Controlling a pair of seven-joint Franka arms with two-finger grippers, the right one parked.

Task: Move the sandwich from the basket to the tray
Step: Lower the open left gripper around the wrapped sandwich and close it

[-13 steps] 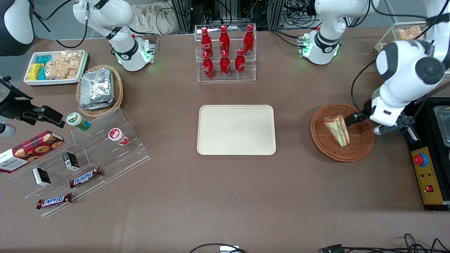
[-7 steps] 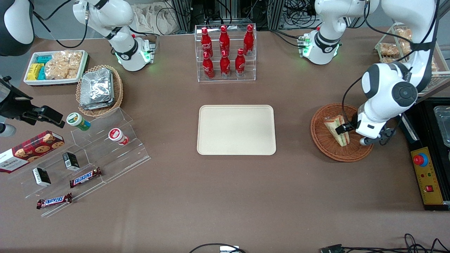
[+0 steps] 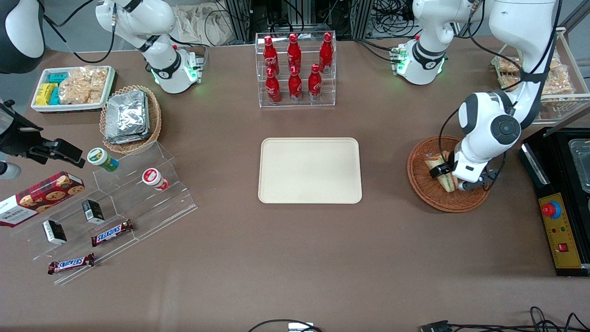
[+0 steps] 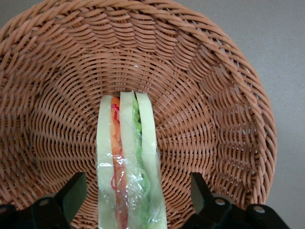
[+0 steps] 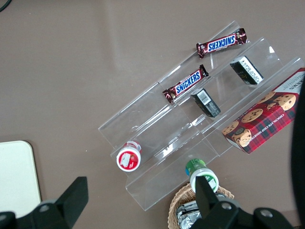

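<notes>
The sandwich (image 3: 437,168) (image 4: 127,162), a wrapped white-bread wedge with green and red-orange filling, lies in the round reddish-brown wicker basket (image 3: 421,186) (image 4: 209,95) toward the working arm's end of the table. My left gripper (image 3: 443,174) (image 4: 136,193) is low over the basket, open, with one finger on each side of the sandwich and a gap to each. The beige tray (image 3: 309,170) lies at the table's middle, bare; its corner shows in the right wrist view (image 5: 16,176).
A clear rack of red bottles (image 3: 295,69) stands farther from the camera than the tray. A wire rack of bagged snacks (image 3: 548,78) and a black control box (image 3: 560,230) flank the basket. An oval basket with foil packets (image 3: 130,117) and clear steps with snacks (image 3: 115,207) lie toward the parked arm's end.
My left gripper has come down over the sandwich, its fingers now straddling it. The sandwich has not moved.
</notes>
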